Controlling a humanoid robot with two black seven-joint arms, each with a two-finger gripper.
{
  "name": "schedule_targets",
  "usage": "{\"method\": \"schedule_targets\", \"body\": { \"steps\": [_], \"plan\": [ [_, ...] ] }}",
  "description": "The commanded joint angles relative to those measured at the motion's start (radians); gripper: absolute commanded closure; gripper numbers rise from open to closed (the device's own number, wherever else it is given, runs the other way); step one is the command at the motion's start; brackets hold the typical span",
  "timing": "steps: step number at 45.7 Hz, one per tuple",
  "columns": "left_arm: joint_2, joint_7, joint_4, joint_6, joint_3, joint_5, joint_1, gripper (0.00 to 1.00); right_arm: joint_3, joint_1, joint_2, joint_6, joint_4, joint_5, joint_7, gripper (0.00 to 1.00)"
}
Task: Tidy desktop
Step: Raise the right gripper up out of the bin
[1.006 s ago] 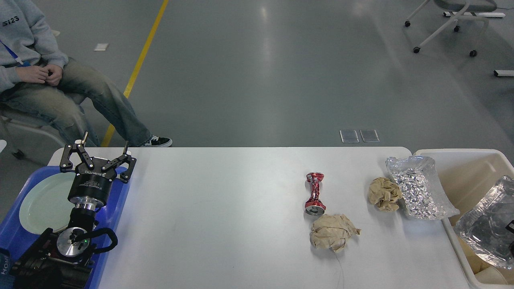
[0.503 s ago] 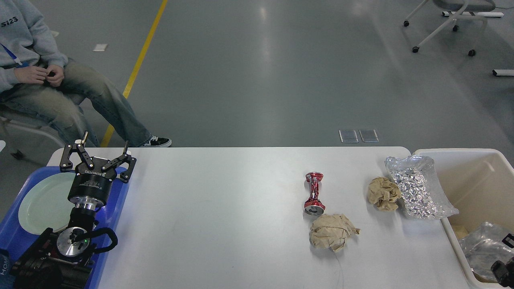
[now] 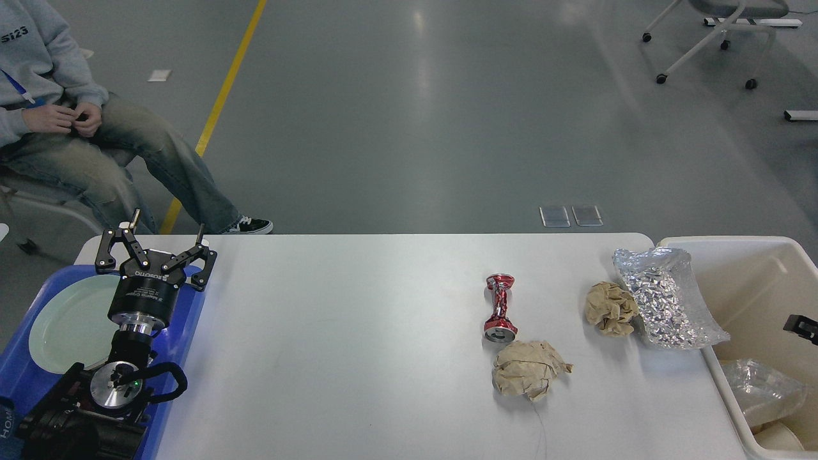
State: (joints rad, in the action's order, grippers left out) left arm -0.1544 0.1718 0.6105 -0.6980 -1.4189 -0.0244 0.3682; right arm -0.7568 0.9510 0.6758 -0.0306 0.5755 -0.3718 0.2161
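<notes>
White desktop [image 3: 358,345] on glossy grey floor [image 3: 415,115]

A crushed red can [image 3: 500,308] is seen lying mid-right, with a crumpled brown paper ball [image 3: 530,377] just near of it. A second paper ball [image 3: 610,308] is pressed against a silver foil bag [image 3: 664,298], which leans over the beige bin's [image 3: 728,243] rim. At far left, a pale green plate [image 3: 67,322] is held in a blue tray [image 3: 185,332]. A seated person [image 3: 77,121] is glimpsed beyond.
</notes>
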Motion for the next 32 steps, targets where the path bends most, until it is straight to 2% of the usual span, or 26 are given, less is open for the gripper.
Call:
{"method": "schedule_targets", "body": {
  "steps": [1,7,19,25,32],
  "plan": [
    [0.001,0.0,0.0,0.0,0.0,0.0,0.0,0.04,-0.027,0.234,0.067,-0.236,0.159,-0.179,0.0,0.0],
    [-0.001,0.0,0.0,0.0,0.0,0.0,0.0,0.04,-0.16,0.498,0.05,-0.497,0.274,-0.216,0.0,0.0],
    [-0.001,0.0,0.0,0.0,0.0,0.0,0.0,0.04,-0.321,0.922,-0.021,-0.77,0.547,-0.125,0.002,0.0],
    [-0.001,0.0,-0.002,0.0,0.0,0.0,0.0,0.04,-0.413,1.107,-0.079,-0.824,0.664,0.026,0.002,0.0],
    [-0.001,0.0,0.0,0.0,0.0,0.0,0.0,0.04,-0.498,1.313,-0.2,-0.847,0.817,0.114,0.002,0.0]
  ]
}}
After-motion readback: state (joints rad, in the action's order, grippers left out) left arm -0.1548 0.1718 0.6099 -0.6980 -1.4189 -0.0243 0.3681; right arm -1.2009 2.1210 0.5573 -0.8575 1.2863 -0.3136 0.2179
